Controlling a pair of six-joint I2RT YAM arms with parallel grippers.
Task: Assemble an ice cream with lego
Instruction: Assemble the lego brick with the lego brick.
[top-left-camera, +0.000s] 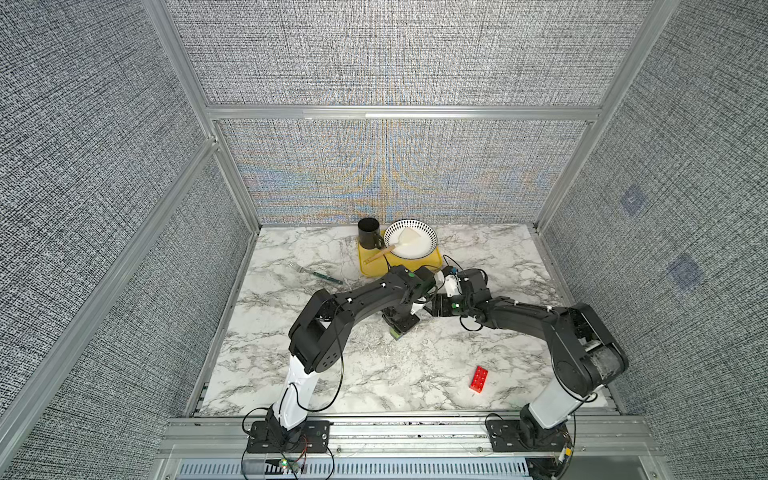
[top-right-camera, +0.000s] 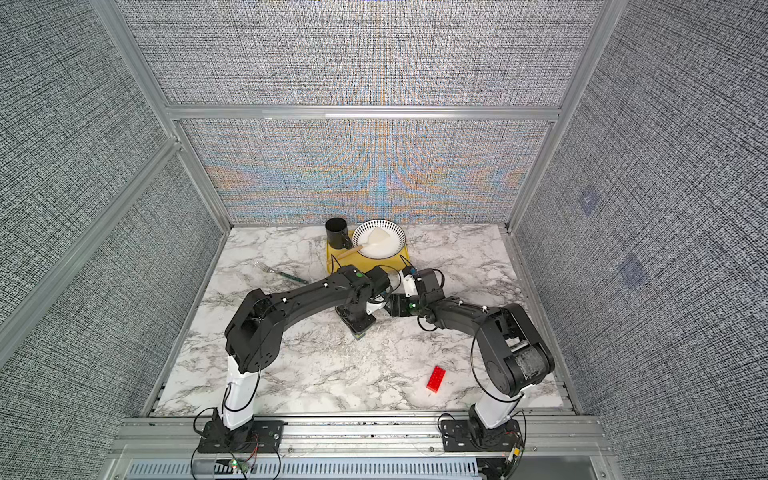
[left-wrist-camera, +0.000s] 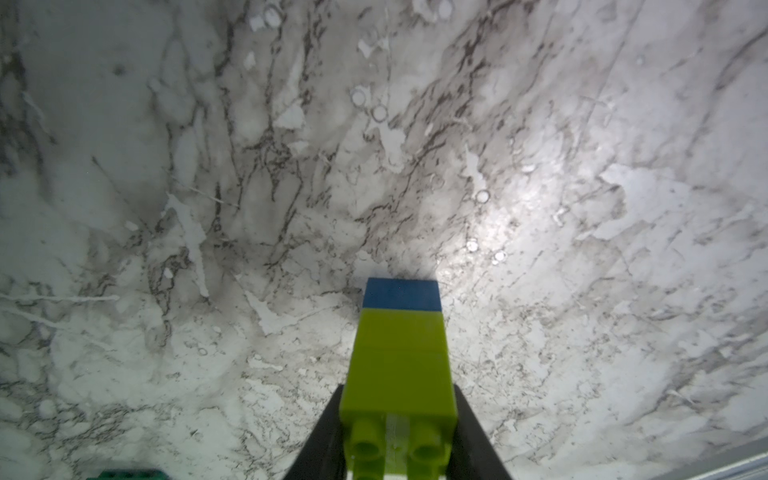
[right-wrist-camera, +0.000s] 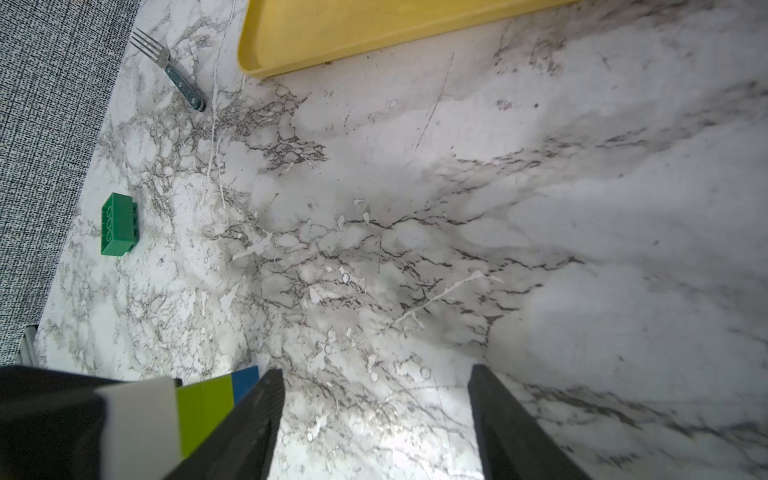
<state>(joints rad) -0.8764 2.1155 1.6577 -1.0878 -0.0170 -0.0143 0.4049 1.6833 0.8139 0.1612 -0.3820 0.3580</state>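
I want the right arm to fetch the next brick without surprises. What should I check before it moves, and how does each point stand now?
1. Left gripper shut on the blue-and-lime stem: ok.
2. Right gripper open and empty: ok.
3. Dark green brick lying free on the table, apart from the fork: ok.
4. Red brick lying free near the right arm's base: ok.
5. Orange brick in view: not ok, no view shows it.
6. Stem's blue end resting on the table: cannot tell.
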